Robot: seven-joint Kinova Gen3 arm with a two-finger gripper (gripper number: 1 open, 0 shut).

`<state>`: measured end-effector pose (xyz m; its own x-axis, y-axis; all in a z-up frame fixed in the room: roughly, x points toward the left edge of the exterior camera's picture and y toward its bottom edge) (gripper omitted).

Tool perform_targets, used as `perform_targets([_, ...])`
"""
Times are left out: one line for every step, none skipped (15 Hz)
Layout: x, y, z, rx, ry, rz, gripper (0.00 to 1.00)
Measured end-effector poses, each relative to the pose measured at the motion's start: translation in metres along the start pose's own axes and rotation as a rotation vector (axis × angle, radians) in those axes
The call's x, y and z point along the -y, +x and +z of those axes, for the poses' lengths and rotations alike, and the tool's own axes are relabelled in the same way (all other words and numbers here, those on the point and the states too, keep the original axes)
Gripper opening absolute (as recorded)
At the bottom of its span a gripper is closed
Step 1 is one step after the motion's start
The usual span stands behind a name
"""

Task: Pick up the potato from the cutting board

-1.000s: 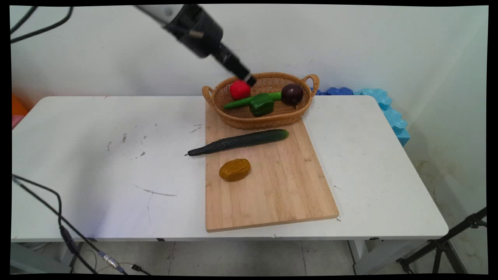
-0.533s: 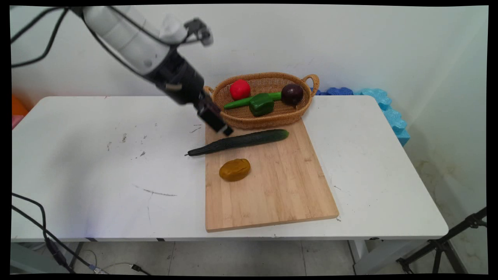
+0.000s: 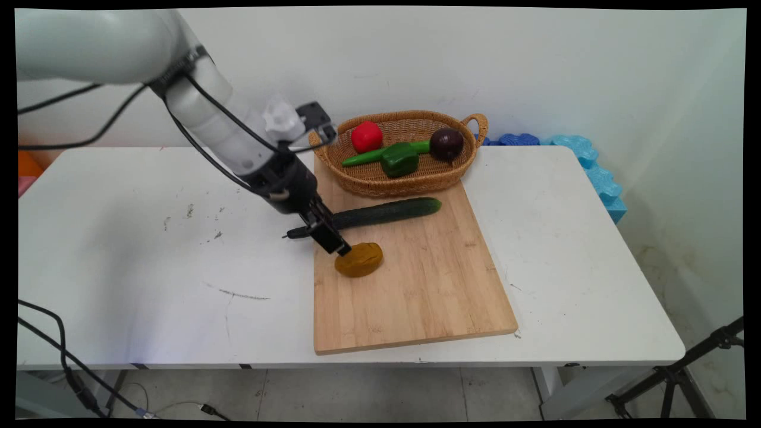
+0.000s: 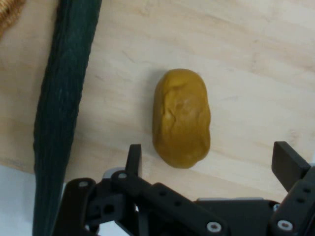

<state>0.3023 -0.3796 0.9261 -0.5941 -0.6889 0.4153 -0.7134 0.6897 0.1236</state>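
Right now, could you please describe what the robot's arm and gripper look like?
The arm has smooth white rounded links, with black cables running along it. Its wrist section is black, ending in a black two-finger gripper with jointed linkage bars and silver pivot screws.

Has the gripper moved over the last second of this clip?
Yes. The gripper has come from above the basket toward the table's near side and down, past the cucumber, and now hangs open at the potato on the cutting board.

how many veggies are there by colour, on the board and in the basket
green: 3, the cucumber, the long pepper, the bell pepper
red: 1, the tomato
dark purple: 1, the onion
yellow-brown: 1, the potato
total: 6
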Motion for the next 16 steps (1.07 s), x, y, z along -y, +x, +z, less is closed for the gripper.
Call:
perform_targets([0.0,0.0,0.005,0.003,0.005,-0.002,1.0])
perform_targets([0.0,0.0,0.013,0.007,0.011,-0.005,1.0])
perform_targets([0.0,-0.001,0.022,0.011,0.018,-0.009,1.0])
perform_targets([0.001,-0.001,0.03,0.013,0.024,-0.012,1.0])
perform_targets([0.001,0.0,0.036,0.014,0.028,-0.014,1.0])
perform_targets([0.001,0.0,0.043,0.016,0.032,-0.016,1.0])
perform_targets([0.001,0.0,0.049,0.017,0.036,-0.018,1.0])
perform_targets([0.001,0.0,0.053,0.018,0.04,-0.019,1.0])
perform_targets([0.001,0.0,0.056,0.018,0.042,-0.02,1.0])
perform_targets([0.001,0.0,0.06,0.019,0.045,-0.021,1.0])
perform_targets([0.001,0.0,0.065,0.019,0.048,-0.022,1.0])
perform_targets([0.001,0.001,0.069,0.019,0.051,-0.023,1.0])
perform_targets([0.001,0.001,0.072,0.019,0.053,-0.025,1.0])
perform_targets([0.001,0.001,0.075,0.019,0.055,-0.026,1.0])
perform_targets([0.001,0.002,0.078,0.019,0.056,-0.028,1.0])
perform_targets([0.001,0.002,0.08,0.018,0.057,-0.029,0.0])
